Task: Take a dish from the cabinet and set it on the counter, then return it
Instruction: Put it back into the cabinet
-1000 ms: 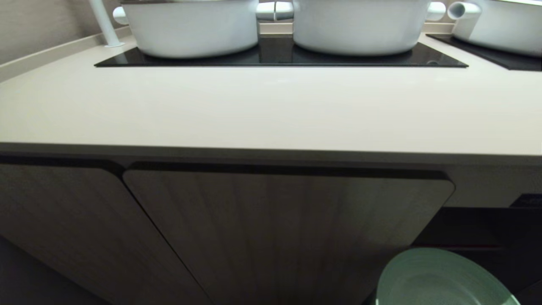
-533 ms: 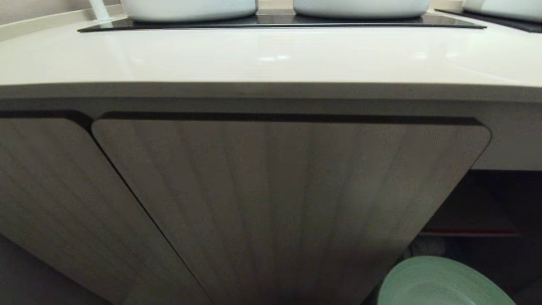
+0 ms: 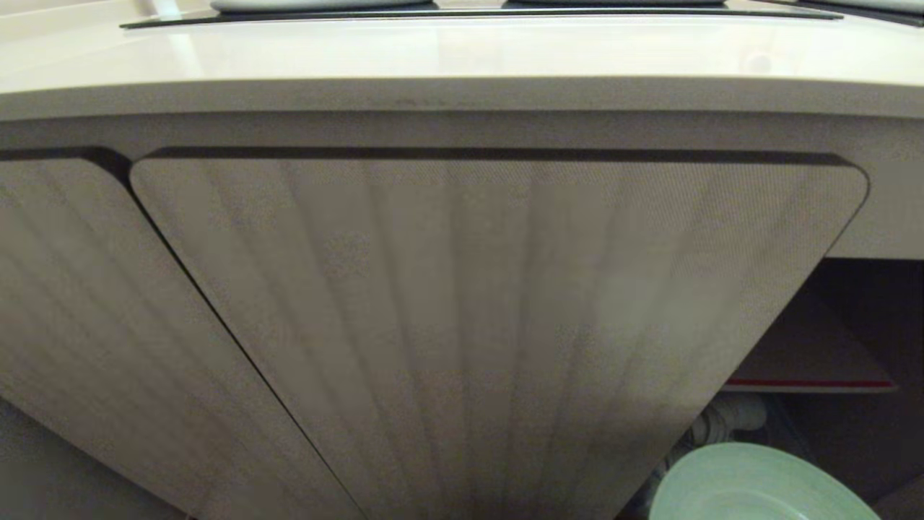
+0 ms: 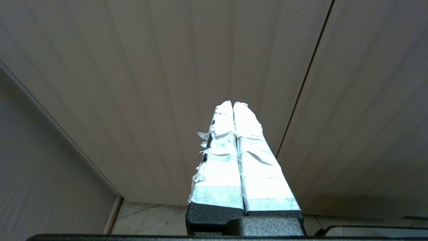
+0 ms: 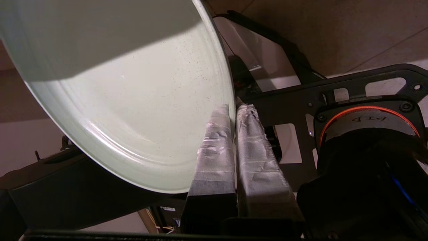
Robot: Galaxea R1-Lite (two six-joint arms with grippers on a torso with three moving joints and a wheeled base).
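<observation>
Pinching the rim of the dish (image 5: 127, 100) between my taped fingers (image 5: 214, 154), my right gripper (image 5: 233, 108) is clamped tight on it, one finger on the plate's inner face and the other behind its edge. The pale mint-green plate stands tilted out from my fingertips, its hollow side turned toward my wrist camera and part of it in shadow. Just beyond the gripper, behind the plate's edge, lies the black frame of my own base (image 5: 334, 97), with a round black part ringed in orange (image 5: 367, 120) close beside my wrist and pale floor (image 5: 334, 33) farther out.

In the head view only the upper arc of the dish (image 3: 758, 484) shows, low at my right, in front of the open side of the cabinet (image 3: 852, 325). Past the plate, inside that dark opening, sits the red-edged shelf (image 3: 808, 384), and below the shelf something pale and tube-like (image 3: 729, 419) that I cannot identify. To the left of the plate the ribbed, round-cornered cabinet door (image 3: 469, 325) is closed, with a second door (image 3: 72, 325) beside it. Above them runs the counter (image 3: 462, 54) with its black glass panel (image 3: 462, 12) at the far edge.

My left gripper (image 4: 233, 103) hangs parked with its taped fingers pressed together on nothing, pointing at the ribbed door fronts (image 4: 167, 67) and well apart from the plate.
</observation>
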